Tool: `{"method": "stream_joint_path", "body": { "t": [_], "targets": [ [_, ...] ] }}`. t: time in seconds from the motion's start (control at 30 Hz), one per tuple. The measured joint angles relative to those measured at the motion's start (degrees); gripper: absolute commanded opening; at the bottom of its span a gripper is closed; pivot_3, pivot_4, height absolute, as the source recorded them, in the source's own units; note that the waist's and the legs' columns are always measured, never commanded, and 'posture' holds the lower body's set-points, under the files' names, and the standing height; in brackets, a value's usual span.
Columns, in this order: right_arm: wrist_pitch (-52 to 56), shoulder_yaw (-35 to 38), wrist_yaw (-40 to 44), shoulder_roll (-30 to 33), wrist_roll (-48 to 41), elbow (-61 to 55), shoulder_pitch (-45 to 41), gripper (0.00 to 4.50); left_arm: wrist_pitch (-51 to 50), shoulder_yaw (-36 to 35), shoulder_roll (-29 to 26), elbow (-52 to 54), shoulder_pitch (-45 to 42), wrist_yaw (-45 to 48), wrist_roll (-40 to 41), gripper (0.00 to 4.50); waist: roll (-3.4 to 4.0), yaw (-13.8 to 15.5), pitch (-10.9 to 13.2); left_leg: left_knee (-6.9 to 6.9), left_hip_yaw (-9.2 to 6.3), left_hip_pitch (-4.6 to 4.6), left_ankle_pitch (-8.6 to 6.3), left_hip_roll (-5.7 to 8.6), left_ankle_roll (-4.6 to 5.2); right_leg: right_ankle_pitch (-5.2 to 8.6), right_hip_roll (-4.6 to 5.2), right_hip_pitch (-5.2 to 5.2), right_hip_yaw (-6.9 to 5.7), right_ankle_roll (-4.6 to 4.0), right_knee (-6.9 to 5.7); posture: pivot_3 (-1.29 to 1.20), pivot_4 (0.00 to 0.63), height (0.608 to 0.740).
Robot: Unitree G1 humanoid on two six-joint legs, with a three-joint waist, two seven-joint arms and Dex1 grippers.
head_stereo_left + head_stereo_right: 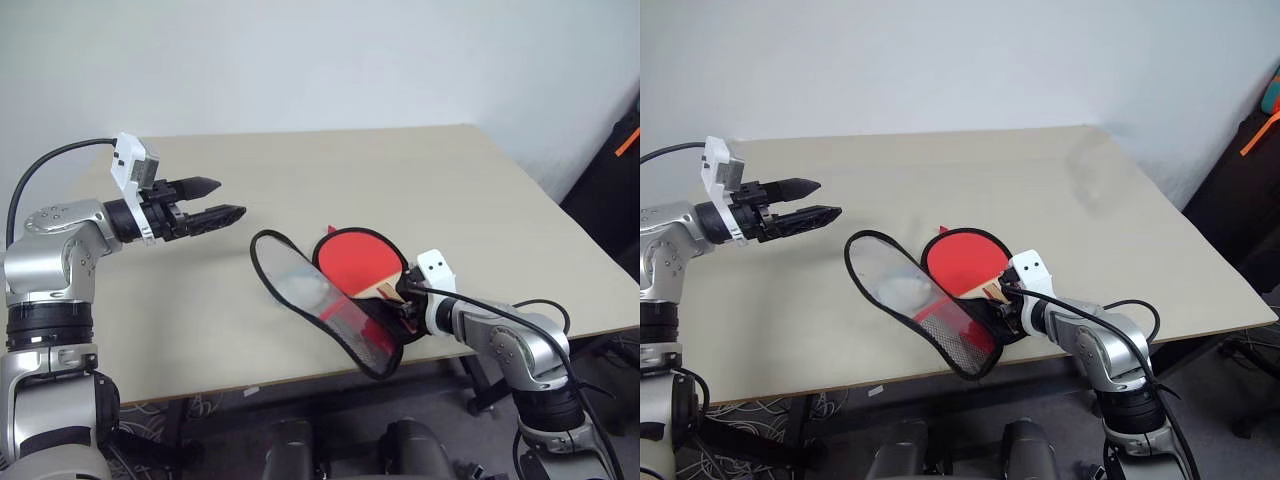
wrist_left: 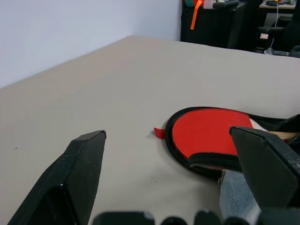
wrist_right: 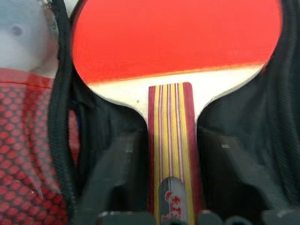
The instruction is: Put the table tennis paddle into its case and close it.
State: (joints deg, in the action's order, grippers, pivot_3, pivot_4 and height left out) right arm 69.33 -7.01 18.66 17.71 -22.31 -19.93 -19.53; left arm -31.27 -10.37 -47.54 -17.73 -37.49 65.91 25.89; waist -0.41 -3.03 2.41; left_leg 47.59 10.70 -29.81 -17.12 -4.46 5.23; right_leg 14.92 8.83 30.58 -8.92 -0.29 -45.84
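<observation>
Paddle [image 1: 355, 259] lay inside open case [image 1: 300, 285] on table [image 1: 420, 180]: stiff, light. Case soft, floppy; take flap rim. My right gripper [image 3: 171, 154] straddled handle, slack; left gripper [image 1: 220, 200] wide, empty.

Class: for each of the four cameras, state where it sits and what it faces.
Left eye, right eye: head, looking down over table; both arms show.
Left wrist: along left pincer, open, toward paddle.
Right wrist: along right pincer, fingers flanking the paddle's handle inside the case.
All four views share paddle and case.
</observation>
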Motion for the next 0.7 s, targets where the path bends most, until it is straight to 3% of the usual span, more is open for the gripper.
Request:
{"method": "stream_joint_path", "body": {
  "t": [0.1,0.13,0.3,0.47,0.57,0.7],
  "targets": [
    [-0.2,0.0,0.0,-0.2,0.0,0.0,-0.2,4.37,-0.2,-0.1,0.0,0.4,0.5,-0.3,0.1,4.5,0.0,0.0,0.0,0.0,0.0,0.03,0.0,0.0,0.0,0.0,0.0,-0.02,0.0,0.0,0.0,0.0,0.0,0.654],
    [-0.3,0.0,-0.1,-0.3,0.0,0.1,-0.4,4.47,-0.2,-0.2,0.0,0.6,0.6,-0.4,0.1,4.5,0.0,0.0,0.0,0.0,0.0,0.03,0.0,0.0,0.0,0.0,0.0,-0.02,0.0,0.0,0.0,0.0,0.0,0.654],
    [-0.1,1.7,0.2,-0.9,-0.6,0.1,-2.8,4.47,-0.3,-0.4,0.0,1.2,1.2,-0.8,1.0,4.5,0.0,0.0,0.0,0.0,0.0,0.03,0.0,0.0,0.0,0.0,0.0,-0.02,0.01,0.0,0.0,0.0,0.0,0.654],
    [2.1,10.8,3.8,-0.1,-7.1,-2.3,-7.1,4.47,-0.5,-1.8,-1.8,1.4,3.6,-0.3,1.6,4.5,0.0,0.0,0.0,0.0,-0.03,0.05,0.0,-0.01,0.01,0.0,-0.02,-0.02,0.01,0.0,0.0,0.0,0.0,0.654],
    [3.1,15.6,6.6,2.8,-11.3,-3.2,-10.0,4.5,-1.2,-2.5,-2.9,2.2,6.4,0.5,2.1,3.85,0.01,0.1,0.0,0.01,-0.07,0.06,-0.01,0.0,0.01,0.01,-0.01,-0.02,-0.02,-0.01,0.05,0.0,0.0,0.654],
    [3.3,18.7,9.0,7.2,-14.0,-3.4,-12.0,4.5,-2.8,-3.8,-3.6,3.5,10.5,1.0,2.7,2.47,0.01,0.2,0.0,0.0,-0.11,0.11,-0.01,-0.01,0.02,0.01,0.03,-0.02,-0.03,-0.02,0.09,0.0,0.0,0.654]
  ]
}}
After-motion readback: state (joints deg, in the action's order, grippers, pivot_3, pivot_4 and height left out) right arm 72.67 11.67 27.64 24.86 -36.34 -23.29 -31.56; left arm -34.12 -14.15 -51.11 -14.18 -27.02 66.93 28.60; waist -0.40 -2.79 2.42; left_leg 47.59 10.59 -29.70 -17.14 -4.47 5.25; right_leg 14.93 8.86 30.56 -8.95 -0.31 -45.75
